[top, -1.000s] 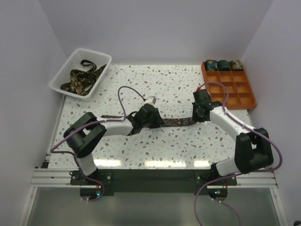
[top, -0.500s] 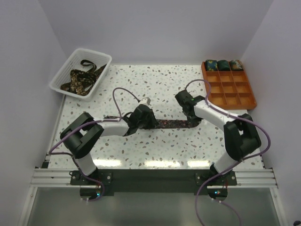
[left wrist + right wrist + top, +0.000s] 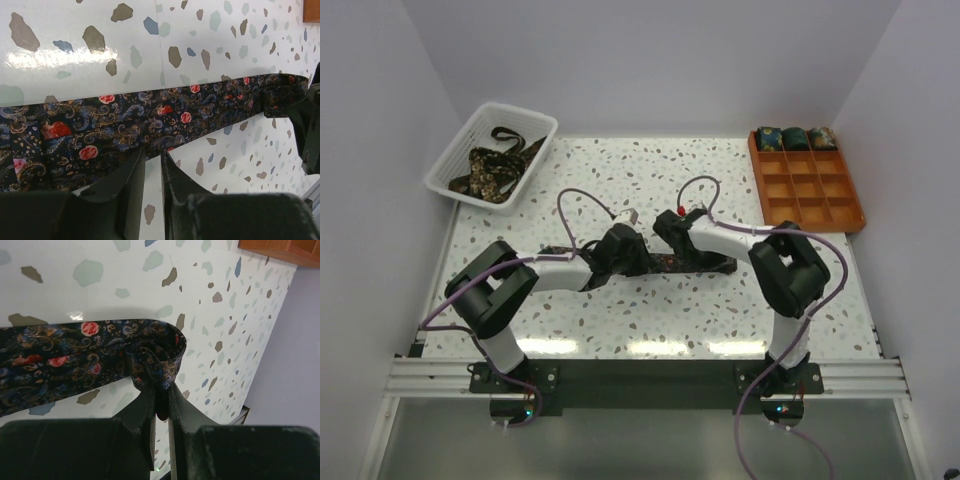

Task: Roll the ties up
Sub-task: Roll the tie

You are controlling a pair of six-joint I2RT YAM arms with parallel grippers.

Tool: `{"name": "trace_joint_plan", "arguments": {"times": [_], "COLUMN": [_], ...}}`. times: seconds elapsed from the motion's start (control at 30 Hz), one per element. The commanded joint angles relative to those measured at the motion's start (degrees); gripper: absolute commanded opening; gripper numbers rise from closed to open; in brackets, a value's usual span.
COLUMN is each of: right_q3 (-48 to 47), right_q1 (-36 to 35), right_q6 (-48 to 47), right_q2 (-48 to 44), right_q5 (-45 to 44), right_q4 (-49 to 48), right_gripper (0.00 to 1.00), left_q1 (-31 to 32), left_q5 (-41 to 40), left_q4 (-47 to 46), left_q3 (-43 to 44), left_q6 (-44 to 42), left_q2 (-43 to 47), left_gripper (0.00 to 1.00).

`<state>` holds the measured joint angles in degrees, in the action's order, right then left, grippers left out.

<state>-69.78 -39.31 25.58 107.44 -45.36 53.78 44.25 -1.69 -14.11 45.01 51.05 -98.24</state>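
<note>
Right wrist view of the right claw, fingers pinched together on the curled-over end of the tie; fabric folded into a small loop just above the fingertips, the rest trailing away sideways, flat on the speckled table. Left wrist view of the left claw, nearly closed, only a thin slit between the fingers, tips at the near edge of the same tie; no telling whether any fabric caught. From above, both claws close together mid-table over the tie, laid out left to right, partly hidden under the arms. Far left, white basket with loose ties. Far right, orange tray with three rolls in its back row
</note>
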Motion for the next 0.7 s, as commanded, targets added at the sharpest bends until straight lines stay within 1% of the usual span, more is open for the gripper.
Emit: {"name": "trace_joint_plan", "arguments": {"times": [0.0,0.13,0.37,0.5,0.67], "right_q3": [-3.17,-3.96,-6.51,-8.27,-8.71], "right_q1": [-2.69,-4.19,-4.37,-4.28,-4.28], "right_q6": [4.29,5.97,8.34,10.89,13.18], "right_q2": [2.24,4.36,7.52,8.93,8.32], "right_q5": [-4.73,-4.82,-3.94,-5.52,-8.33], "right_q4": [4.31,5.02,5.54,7.3,8.45], "right_gripper": [0.0,0.0,0.0,0.0,0.0], "left_q1": [-0.3,-0.3,-0.3,-0.3,-0.3], "left_q5": [0.64,0.46,0.9,1.43,1.43], "left_q4": [-2.59,-3.03,-4.78,-5.67,-5.93], "left_q3": [-1.07,-1.68,-3.44,-4.23,-4.58], "left_q6": [1.25,1.68,3.62,4.59,4.68], "left_q2": [0.5,0.59,0.15,-0.38,-0.29], "left_gripper": [0.24,0.24,0.22,0.22,0.22]}}
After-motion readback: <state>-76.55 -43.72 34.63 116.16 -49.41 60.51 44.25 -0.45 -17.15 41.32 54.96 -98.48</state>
